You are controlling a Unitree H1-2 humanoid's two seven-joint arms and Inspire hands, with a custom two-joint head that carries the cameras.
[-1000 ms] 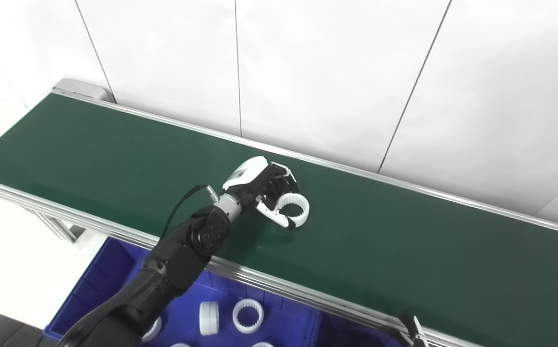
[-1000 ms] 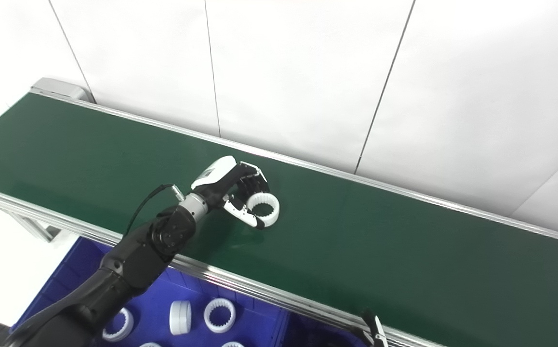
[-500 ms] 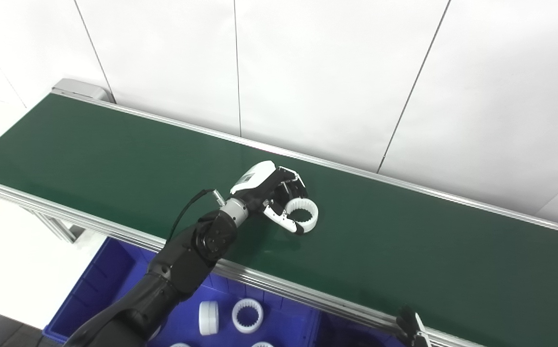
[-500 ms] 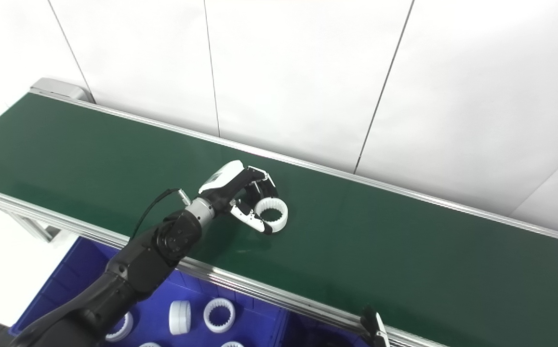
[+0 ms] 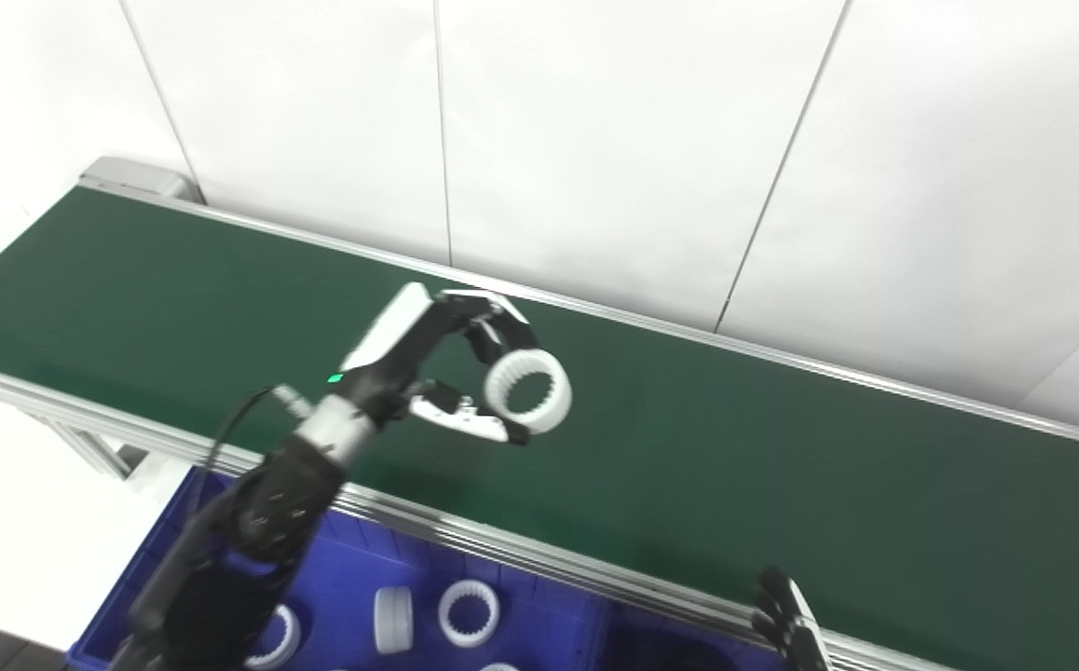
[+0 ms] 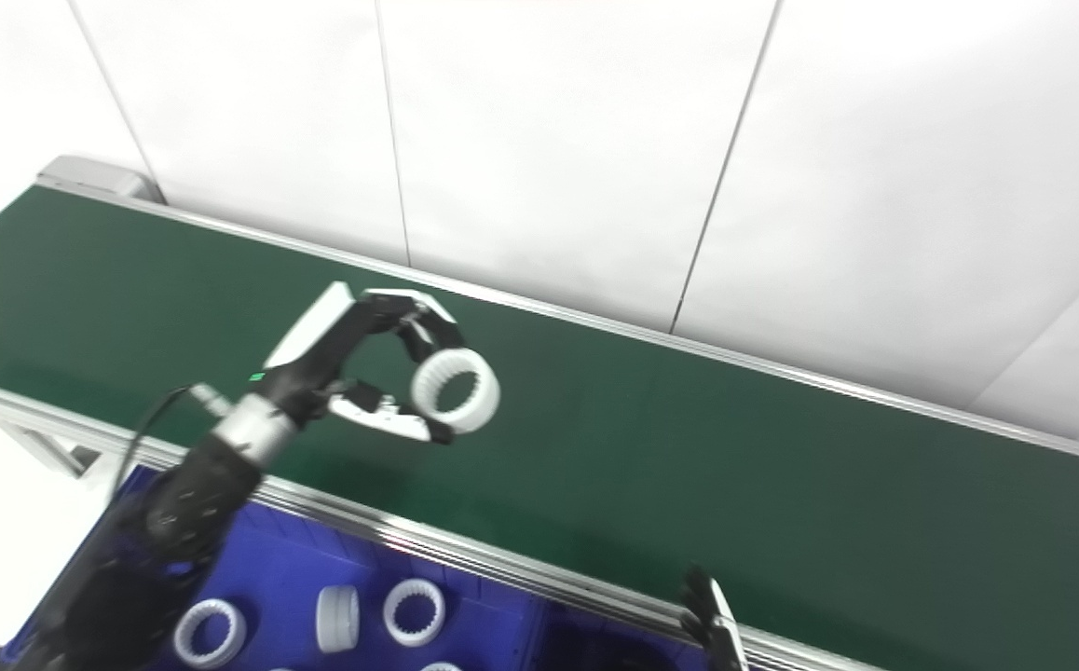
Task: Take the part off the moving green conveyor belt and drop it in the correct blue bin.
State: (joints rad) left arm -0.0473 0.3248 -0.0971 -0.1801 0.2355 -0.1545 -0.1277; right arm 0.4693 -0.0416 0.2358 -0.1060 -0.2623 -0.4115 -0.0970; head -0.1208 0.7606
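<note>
A white toothed ring (image 5: 528, 392) hangs above the green belt (image 5: 782, 485), pinched between the fingers and thumb of my left hand (image 5: 451, 368). That hand (image 6: 376, 359) is lifted off the belt and shut on the ring. Below the belt's near rail lies a blue bin (image 5: 344, 596) with several similar white rings (image 5: 468, 613) in it. Only the fingertips of my right hand (image 5: 786, 624) show at the bottom edge near the rail; whether it is open or shut is hidden.
An aluminium rail (image 5: 521, 550) runs along the belt's near edge, between the held ring and the bin. A white panelled wall (image 5: 595, 140) stands behind the belt. The belt's end roller housing (image 5: 134, 175) sits at the far left.
My left hand has risen off the belt with the ring in its grasp and drawn back toward the near rail. The camera has shifted slightly.
</note>
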